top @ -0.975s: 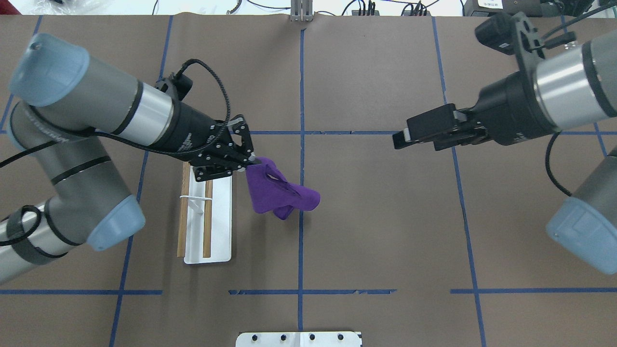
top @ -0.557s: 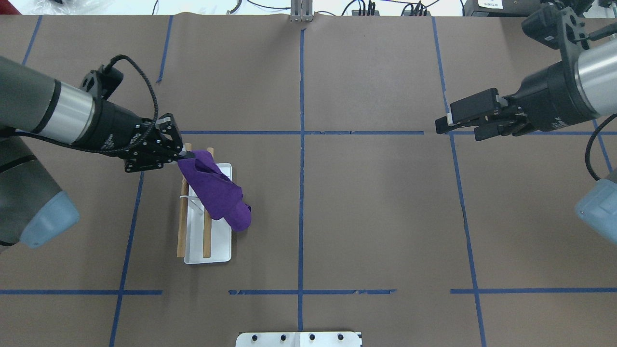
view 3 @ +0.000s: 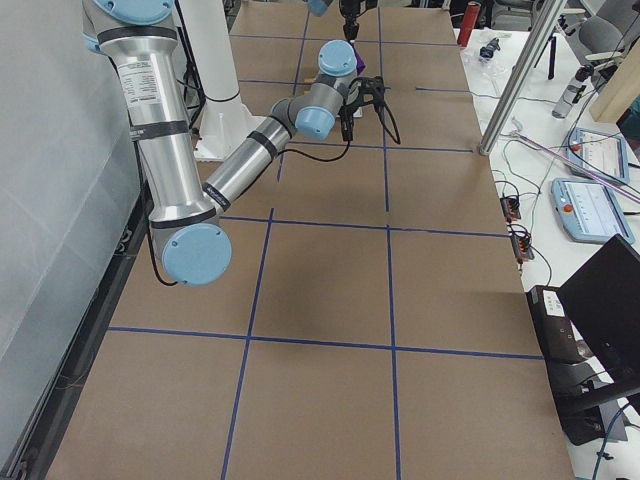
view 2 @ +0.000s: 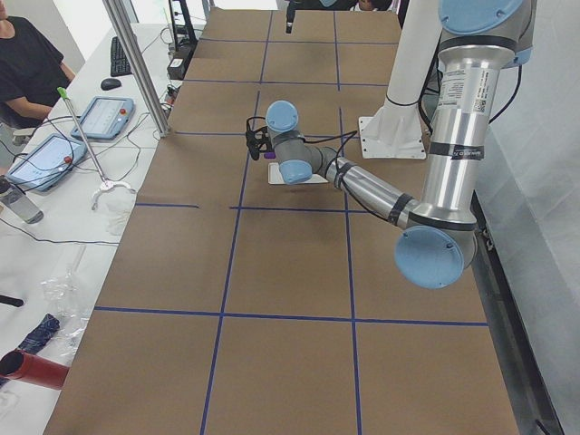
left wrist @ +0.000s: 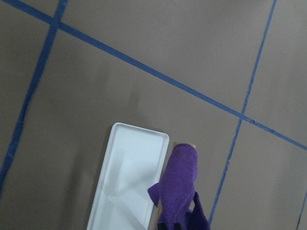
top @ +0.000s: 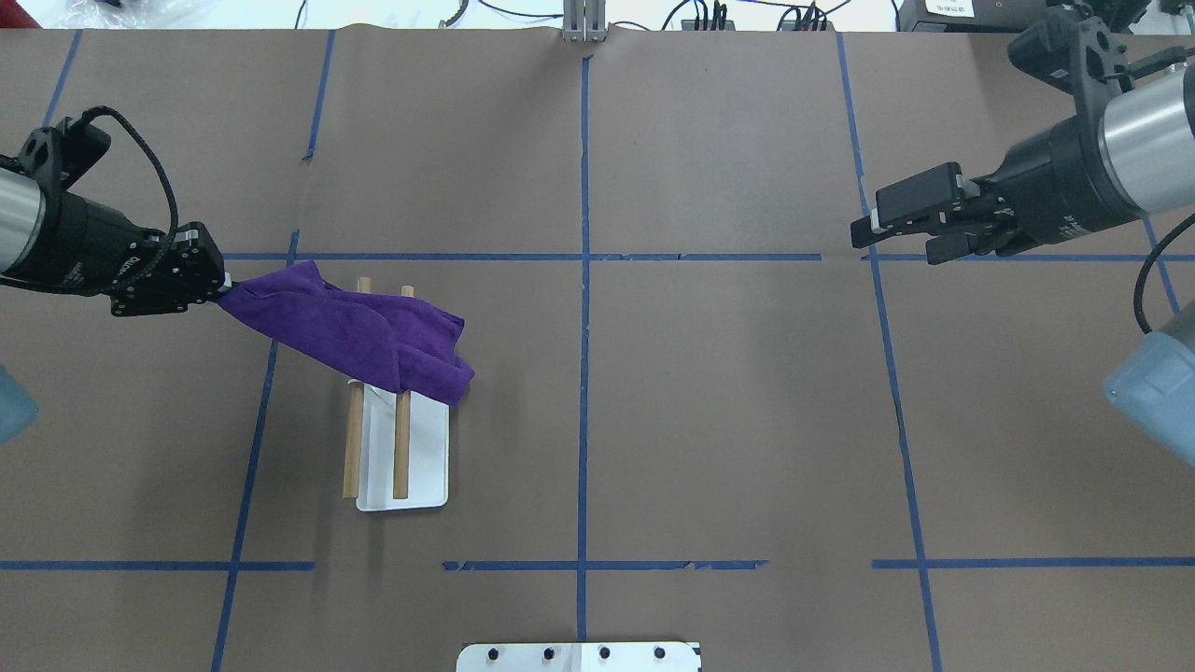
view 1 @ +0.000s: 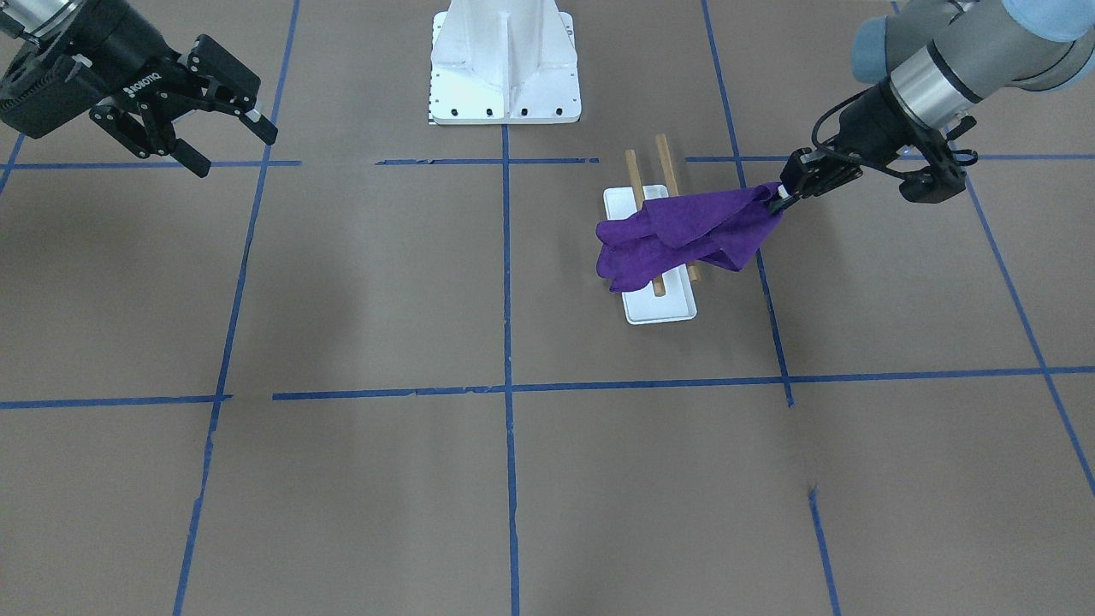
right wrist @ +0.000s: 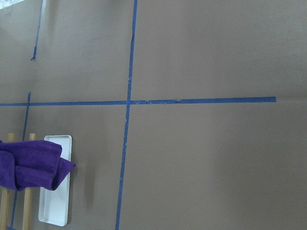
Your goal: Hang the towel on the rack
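Towel (top: 355, 327) drapes over the rack (top: 401, 448) at overhead centre-left, corner pinched in the left gripper (top: 222, 286); right gripper (view 1: 238, 152), upper left in front view, stands wide.

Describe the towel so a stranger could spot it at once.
On the brown table, find the white-trayed rack with two wooden dowels in the robot's left half. The towel lies draped across both dowels, one corner pinched in the left gripper. It is the only purple, soft thing there.

Robotics laboratory: a table (top: 728, 420) papered brown and gridded with blue tape (top: 583, 373), flanked by a bench (view 2: 82, 249) bearing control tablets (view 2: 100, 116) and keyboard (view 2: 120, 56).
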